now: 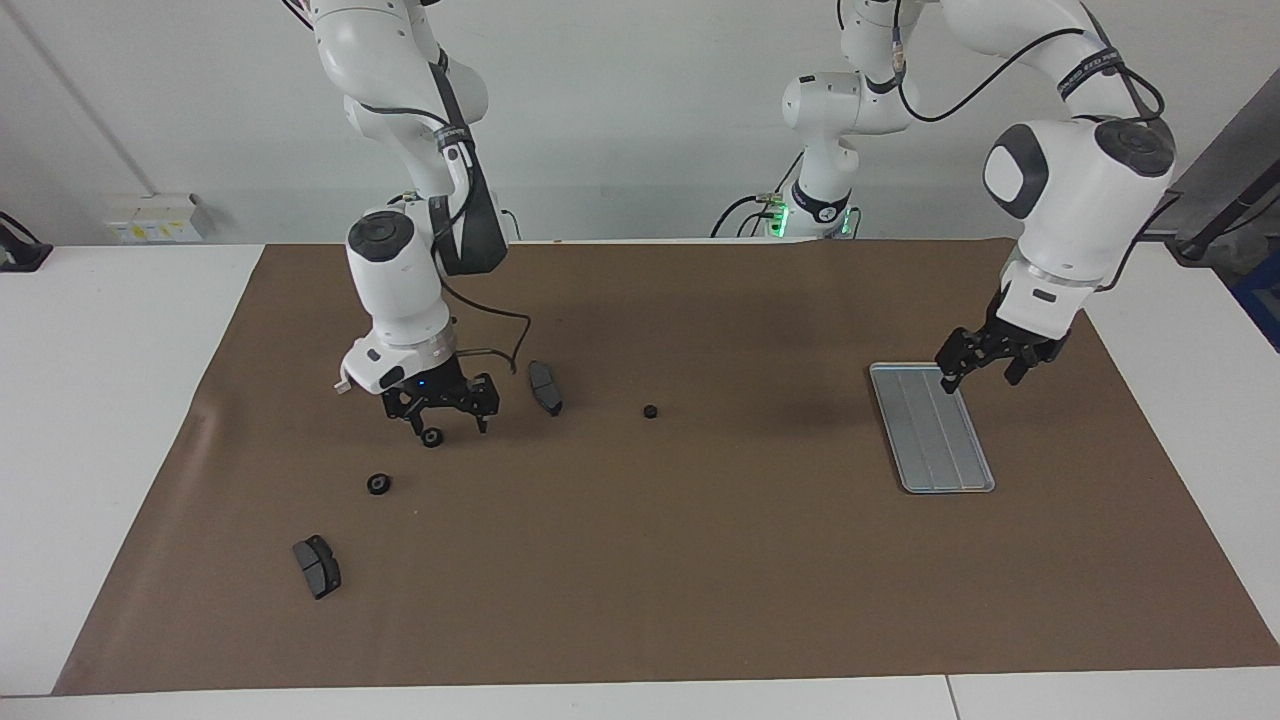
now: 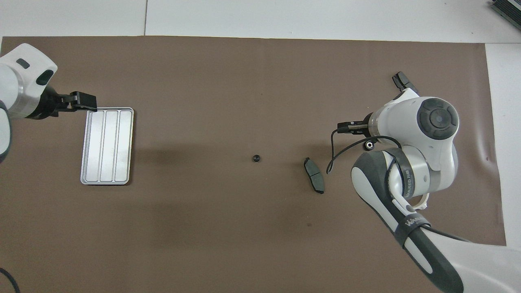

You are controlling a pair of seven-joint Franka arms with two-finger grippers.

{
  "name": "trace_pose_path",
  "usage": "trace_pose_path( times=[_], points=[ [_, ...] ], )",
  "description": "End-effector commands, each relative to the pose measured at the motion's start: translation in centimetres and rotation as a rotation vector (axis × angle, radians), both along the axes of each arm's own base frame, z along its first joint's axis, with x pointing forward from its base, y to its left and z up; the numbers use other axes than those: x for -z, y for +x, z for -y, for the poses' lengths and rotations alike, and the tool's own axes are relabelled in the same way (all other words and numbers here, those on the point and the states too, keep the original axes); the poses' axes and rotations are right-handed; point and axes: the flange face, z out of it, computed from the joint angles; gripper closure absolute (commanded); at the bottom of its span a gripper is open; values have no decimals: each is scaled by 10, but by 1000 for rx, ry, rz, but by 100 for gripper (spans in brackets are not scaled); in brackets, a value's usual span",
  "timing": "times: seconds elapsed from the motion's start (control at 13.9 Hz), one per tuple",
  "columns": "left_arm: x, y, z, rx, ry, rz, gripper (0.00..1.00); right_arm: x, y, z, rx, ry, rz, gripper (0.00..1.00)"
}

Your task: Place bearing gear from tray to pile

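The silver ridged tray (image 1: 930, 430) lies on the brown mat toward the left arm's end, and nothing shows in it. My left gripper (image 1: 978, 380) hangs open and empty over the tray's edge. Two small black bearing gears lie loose on the mat, one (image 1: 650, 411) at mid-table and one (image 1: 377, 484) toward the right arm's end. A third gear (image 1: 432, 437) lies right under my right gripper (image 1: 447, 425), which is open well above the mat. Dark brake-pad slabs (image 1: 545, 387) (image 1: 317, 566) of the pile lie beside these gears.
The brown mat (image 1: 700, 560) covers most of the white table. In the overhead view the right arm's wrist (image 2: 437, 118) hides part of one slab (image 2: 402, 82). A black cable (image 1: 500, 320) loops beside the right gripper.
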Motion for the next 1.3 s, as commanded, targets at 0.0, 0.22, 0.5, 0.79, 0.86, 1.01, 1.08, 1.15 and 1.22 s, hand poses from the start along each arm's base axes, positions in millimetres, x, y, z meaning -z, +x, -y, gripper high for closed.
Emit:
trace_pose_path(
  times=[0.0, 0.22, 0.5, 0.79, 0.86, 1.01, 1.08, 1.15, 1.22],
  points=[
    [-40, -31, 3, 35, 10, -9, 0, -21, 9, -45, 14, 27, -6, 0],
    [-70, -57, 5, 36, 6, -38, 0, -17, -7, -112, 43, 51, -6, 0],
    [-72, -72, 11, 65, 96, -107, 0, 2, -29, -201, 84, 78, -15, 0],
    [-71, -77, 12, 65, 96, -115, 0, 42, -60, -259, 64, 64, -26, 0],
    [-68, -79, 6, 56, 95, -124, 0, 44, -60, -259, 58, 62, -21, 0],
    [-66, -84, -4, 47, 93, -135, 0, 54, -58, -261, 50, 69, -8, 0],
    [-67, -83, -15, 29, 92, -133, 0, 53, -56, -259, 50, 70, -5, 0],
    [-68, -83, -24, 16, 91, -128, 0, 53, -55, -259, 53, 73, -3, 0],
    [-70, -81, -24, 15, 91, -116, 0, 54, -54, -256, 51, 71, -1, 0]
  ],
)
